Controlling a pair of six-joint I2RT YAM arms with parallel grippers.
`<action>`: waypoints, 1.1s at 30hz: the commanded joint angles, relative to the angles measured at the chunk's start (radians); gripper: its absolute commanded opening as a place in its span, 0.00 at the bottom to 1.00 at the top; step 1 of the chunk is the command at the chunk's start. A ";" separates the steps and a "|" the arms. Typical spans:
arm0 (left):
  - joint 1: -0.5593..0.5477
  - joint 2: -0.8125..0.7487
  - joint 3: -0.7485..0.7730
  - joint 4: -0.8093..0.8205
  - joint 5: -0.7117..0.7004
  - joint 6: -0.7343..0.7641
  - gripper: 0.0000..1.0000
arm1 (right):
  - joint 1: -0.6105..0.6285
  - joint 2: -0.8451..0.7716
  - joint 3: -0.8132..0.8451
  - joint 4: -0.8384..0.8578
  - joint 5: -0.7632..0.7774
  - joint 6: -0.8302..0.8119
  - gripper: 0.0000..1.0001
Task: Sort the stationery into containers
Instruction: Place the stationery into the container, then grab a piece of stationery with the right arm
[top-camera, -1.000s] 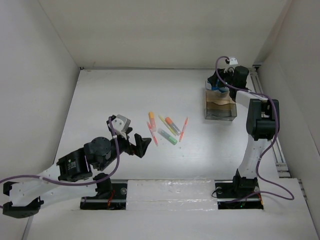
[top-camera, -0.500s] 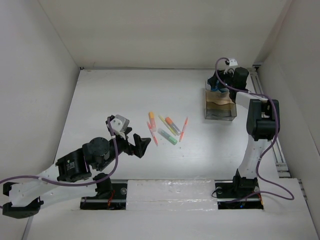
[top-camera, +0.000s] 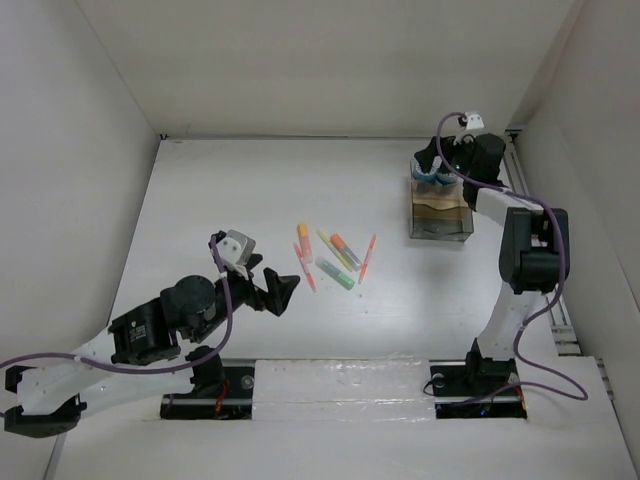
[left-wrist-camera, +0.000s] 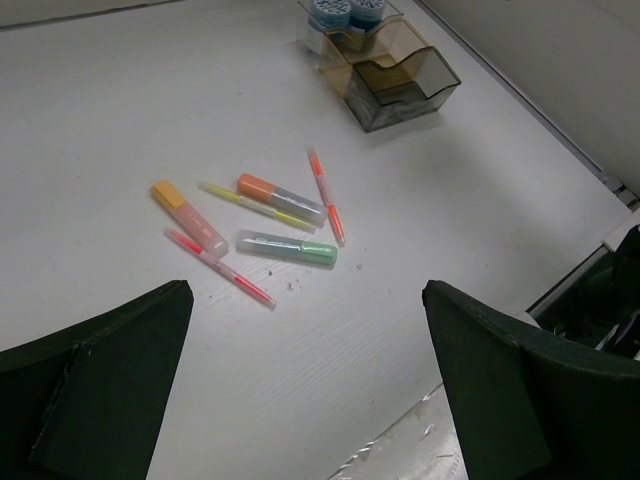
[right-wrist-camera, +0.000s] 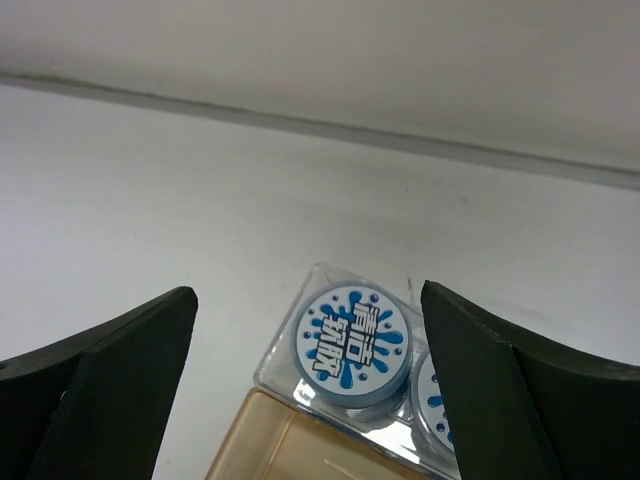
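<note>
Several pens and markers lie loose mid-table: an orange marker (top-camera: 303, 243) (left-wrist-camera: 188, 217), a pink slim pen (left-wrist-camera: 222, 268), a green marker (top-camera: 337, 274) (left-wrist-camera: 290, 247), a yellow pen (left-wrist-camera: 255, 205), an orange-capped marker (left-wrist-camera: 280, 198) and an orange slim pen (top-camera: 367, 257) (left-wrist-camera: 325, 195). The clear organizer box (top-camera: 440, 212) (left-wrist-camera: 400, 85) stands at the far right. Two blue-and-white tubs (top-camera: 432, 176) (right-wrist-camera: 352, 345) sit in its far compartment. My left gripper (top-camera: 289, 292) (left-wrist-camera: 306, 288) is open and empty, near the pens. My right gripper (top-camera: 433, 158) (right-wrist-camera: 306, 290) is open and empty, just above the tubs.
White walls enclose the table on the left, far and right sides. A metal rail (top-camera: 540, 240) runs along the right edge beside the organizer box. The mounting strip (top-camera: 340, 385) lies along the near edge.
My right gripper has opened wider and risen slightly, still just above the tubs. My left arm has shifted only slightly.
</note>
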 joint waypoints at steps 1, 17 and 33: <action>-0.002 -0.010 -0.003 0.036 -0.012 0.012 0.99 | 0.024 -0.126 0.001 0.103 0.048 0.019 1.00; -0.002 0.282 0.104 -0.104 -0.325 -0.327 0.99 | 0.613 -0.617 -0.002 -0.604 1.121 0.343 1.00; 0.116 0.645 0.311 -0.114 0.026 -0.483 0.99 | 0.785 -0.450 -0.129 -1.041 1.141 0.828 0.99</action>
